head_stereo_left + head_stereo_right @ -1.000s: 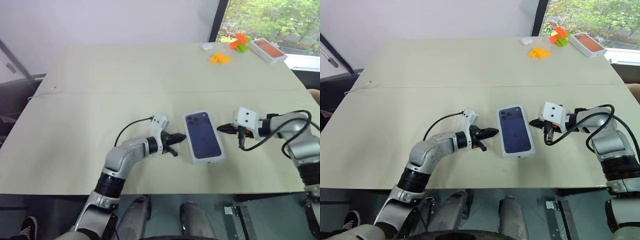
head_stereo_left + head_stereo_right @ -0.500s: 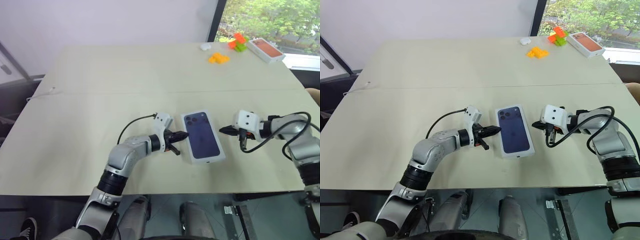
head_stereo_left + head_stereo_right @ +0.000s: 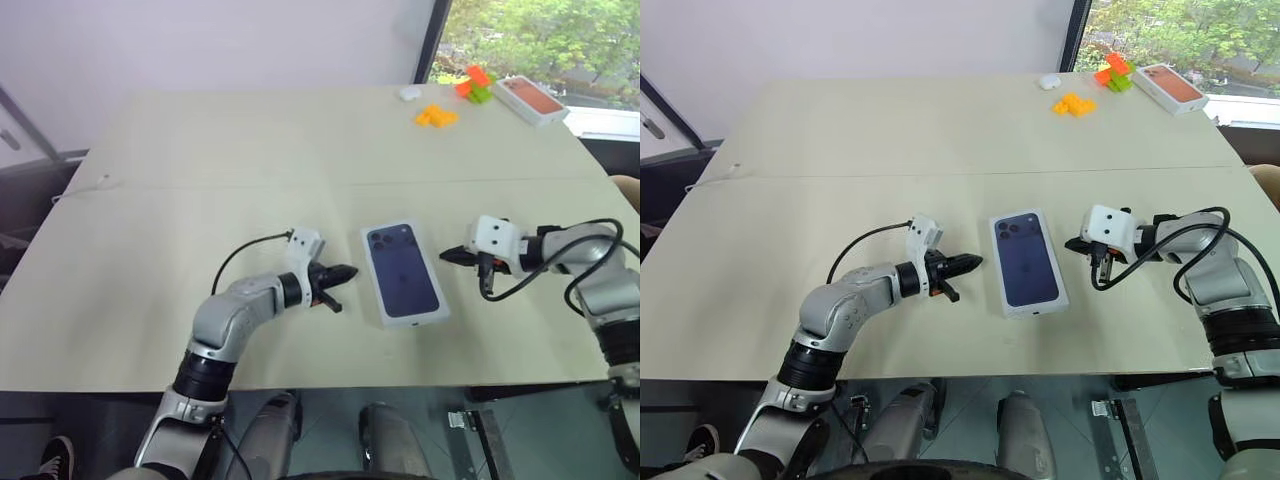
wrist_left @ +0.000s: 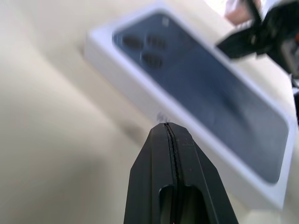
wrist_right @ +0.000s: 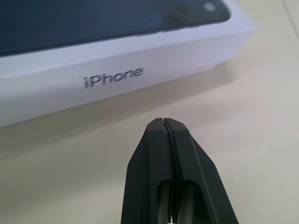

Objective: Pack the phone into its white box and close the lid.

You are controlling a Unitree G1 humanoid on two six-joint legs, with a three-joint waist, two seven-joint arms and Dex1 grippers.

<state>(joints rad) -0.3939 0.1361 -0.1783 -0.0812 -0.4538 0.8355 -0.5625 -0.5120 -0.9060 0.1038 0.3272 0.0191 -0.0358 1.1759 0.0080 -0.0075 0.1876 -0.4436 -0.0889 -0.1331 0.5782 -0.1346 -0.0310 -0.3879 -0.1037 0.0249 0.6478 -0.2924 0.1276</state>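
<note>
The lid [image 3: 403, 272] sits closed over the box near the front edge of the table [image 3: 200, 160], picture side up. At its nine o'clock the left gripper [image 3: 343, 273] points at it, fingers pressed together, empty, a little apart. At three o'clock the right gripper [image 3: 450, 255] is likewise closed and empty, just beside it. Far off at one o'clock lie orange blocks [image 3: 438, 116] and another box [image 3: 533, 98].

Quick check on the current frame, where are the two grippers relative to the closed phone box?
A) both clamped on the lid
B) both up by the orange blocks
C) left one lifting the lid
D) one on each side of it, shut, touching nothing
D. The left gripper and right gripper flank the lid with fingers closed, each apart from it, with bare table between.
</note>
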